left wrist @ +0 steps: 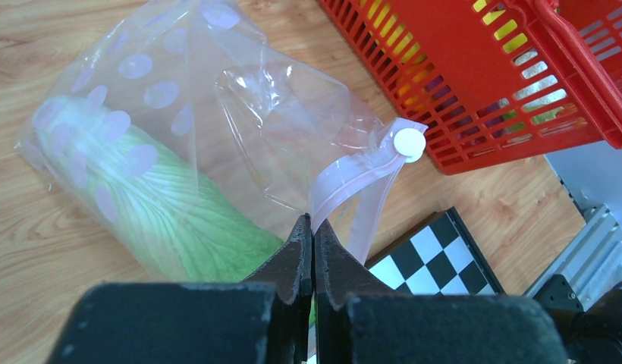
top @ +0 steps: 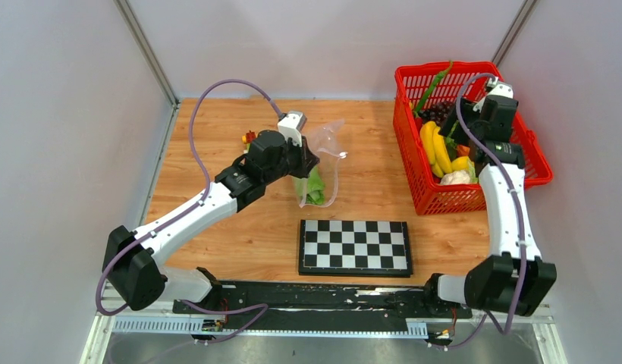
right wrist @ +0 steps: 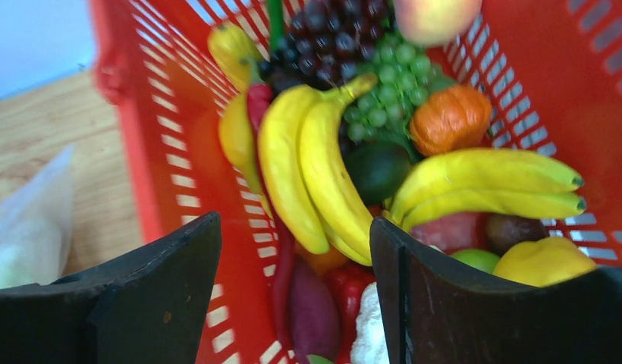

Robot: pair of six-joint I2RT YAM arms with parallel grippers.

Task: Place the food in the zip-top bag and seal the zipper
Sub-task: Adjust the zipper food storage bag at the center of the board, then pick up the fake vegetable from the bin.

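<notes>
The clear dotted zip-top bag stands on the wooden table with a green lettuce inside it. My left gripper is shut on the bag's pink zipper strip, below its white slider. In the top view the left gripper holds the bag's mouth up. My right gripper is open and holds nothing; it hovers over the food in the red basket: bananas, green grapes, a peach, a purple piece and others.
The red mesh basket stands at the table's far right. A folded chessboard lies near the front, just below the bag. A small toy figure stands behind the left arm. Grey walls enclose the table.
</notes>
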